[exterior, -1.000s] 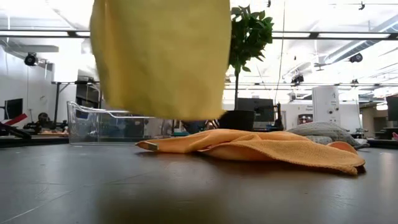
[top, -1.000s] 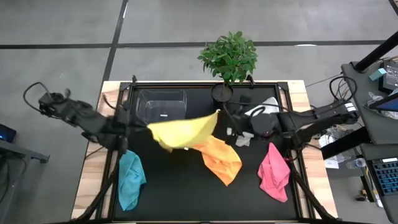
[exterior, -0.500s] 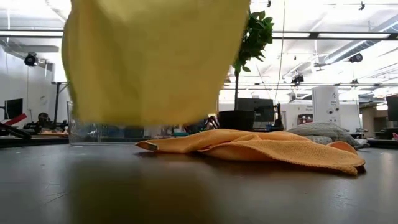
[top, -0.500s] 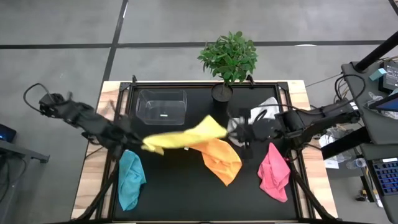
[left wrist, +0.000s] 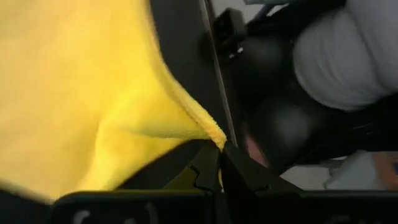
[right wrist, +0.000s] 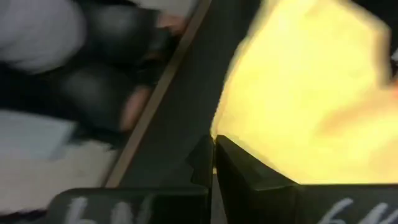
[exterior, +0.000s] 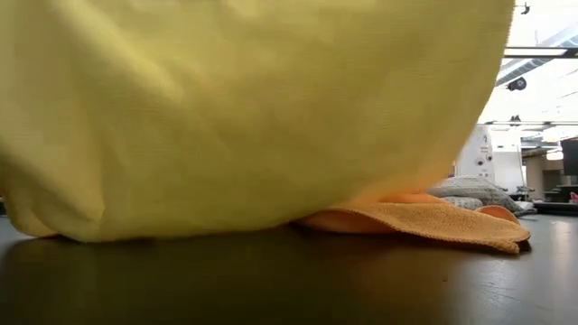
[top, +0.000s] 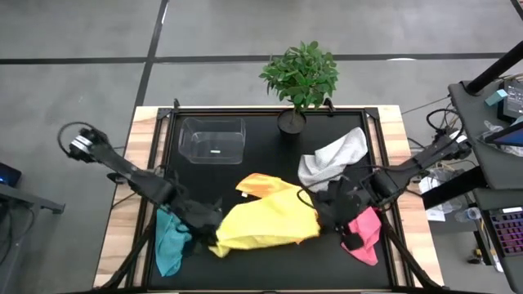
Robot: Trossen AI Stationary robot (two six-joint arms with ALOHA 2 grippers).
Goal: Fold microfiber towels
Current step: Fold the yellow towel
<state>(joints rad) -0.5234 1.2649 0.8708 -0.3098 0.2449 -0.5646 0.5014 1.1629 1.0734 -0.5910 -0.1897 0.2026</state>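
Observation:
The yellow towel is stretched between my two grippers near the table's front middle. In the low view it fills most of the picture, its lower edge down at the table. My left gripper is shut on its left corner and my right gripper on its right corner. The orange towel lies mostly under the yellow one; one end shows in the low view. The teal towel lies crumpled at front left, the pink towel at front right, and the white-grey towel at back right. My left gripper pinches a corner of the yellow towel between its two fingers, only at the hemmed edge. The cloth runs away from the fingers toward the other arm and sags. My right gripper pinches the opposite corner of the yellow towel between its two fingers. The cloth spreads away from the fingertips toward the left arm.
A clear plastic box stands at the back left. A potted plant stands at the back middle. A bare strip of black table runs along the front edge.
Both grippers have gone toward the table's near edge and down, still shut on the yellow towel. The towel, held high and hanging before, has come forward and low. Its lower edge now reaches the table and it covers most of the orange towel.

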